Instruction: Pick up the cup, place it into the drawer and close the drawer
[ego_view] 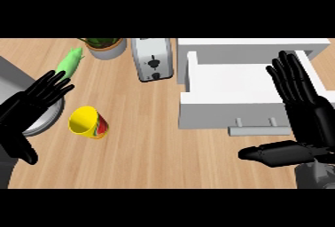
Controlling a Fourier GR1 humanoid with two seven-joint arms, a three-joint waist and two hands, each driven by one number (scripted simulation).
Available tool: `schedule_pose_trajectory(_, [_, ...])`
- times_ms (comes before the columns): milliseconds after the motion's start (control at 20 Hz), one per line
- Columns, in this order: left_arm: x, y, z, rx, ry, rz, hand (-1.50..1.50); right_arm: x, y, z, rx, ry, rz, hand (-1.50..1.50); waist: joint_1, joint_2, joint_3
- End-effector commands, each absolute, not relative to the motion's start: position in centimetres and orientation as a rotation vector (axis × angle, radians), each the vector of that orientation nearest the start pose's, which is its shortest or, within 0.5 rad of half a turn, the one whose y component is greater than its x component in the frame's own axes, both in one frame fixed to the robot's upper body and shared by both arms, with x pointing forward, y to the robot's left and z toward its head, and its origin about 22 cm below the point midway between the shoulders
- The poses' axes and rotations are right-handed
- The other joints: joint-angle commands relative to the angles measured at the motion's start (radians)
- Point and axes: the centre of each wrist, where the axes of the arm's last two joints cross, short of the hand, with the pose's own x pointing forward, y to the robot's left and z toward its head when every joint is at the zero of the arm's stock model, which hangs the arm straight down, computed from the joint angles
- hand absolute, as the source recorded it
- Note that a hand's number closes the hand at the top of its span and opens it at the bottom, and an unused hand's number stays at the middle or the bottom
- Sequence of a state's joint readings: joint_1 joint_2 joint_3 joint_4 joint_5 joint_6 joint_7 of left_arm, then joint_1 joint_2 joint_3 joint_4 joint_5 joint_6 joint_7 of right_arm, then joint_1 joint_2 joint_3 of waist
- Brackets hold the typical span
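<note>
Cup (87, 123), yellow, stands upright on the worktop (150, 150) just beside the left hand (29, 108), untouched. Both hands have released, straight fingers; the right hand (304, 106) hovers over the open drawer (226, 108). Best wrap fingers around the cup's body, not its rim.

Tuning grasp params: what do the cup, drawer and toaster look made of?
Cup: likely glazed ceramic or plastic; glossy yellow, with a red and green print on its side.
Drawer: matte white painted panels, with a grey bar handle, probably metal.
Toaster: brushed-looking silver metal, with black controls.
</note>
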State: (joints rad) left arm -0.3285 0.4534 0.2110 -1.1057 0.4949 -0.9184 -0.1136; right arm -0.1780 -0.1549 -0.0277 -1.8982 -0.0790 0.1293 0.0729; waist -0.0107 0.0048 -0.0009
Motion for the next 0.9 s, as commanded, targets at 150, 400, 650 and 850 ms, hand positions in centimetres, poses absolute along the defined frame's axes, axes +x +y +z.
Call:
schedule_pose_trajectory(150, [31.4, 41.3, 0.1, -0.607, -1.58, -0.367, -1.5, 26.2, -23.6, 14.2, 0.091, -2.006, 0.283, -1.5, -0.009, 0.003, -0.002])
schedule_pose_trajectory(400, [31.7, 40.1, -2.5, -0.539, -1.552, -0.393, -1.5, 25.7, -24.0, 15.1, 0.091, -2.011, 0.254, -1.5, -0.014, 0.002, -0.002])
schedule_pose_trajectory(650, [32.2, 37.3, -4.9, -0.508, -1.546, -0.385, -1.5, 26.1, -26.0, 13.3, 0.098, -2.004, 0.277, -1.5, -0.03, 0.009, -0.003])
schedule_pose_trajectory(850, [30.4, 39.4, -6.1, -0.457, -1.567, -0.363, -1.5, 25.2, -23.1, 13.4, 0.105, -2.007, 0.284, -1.5, -0.034, 0.01, -0.005])
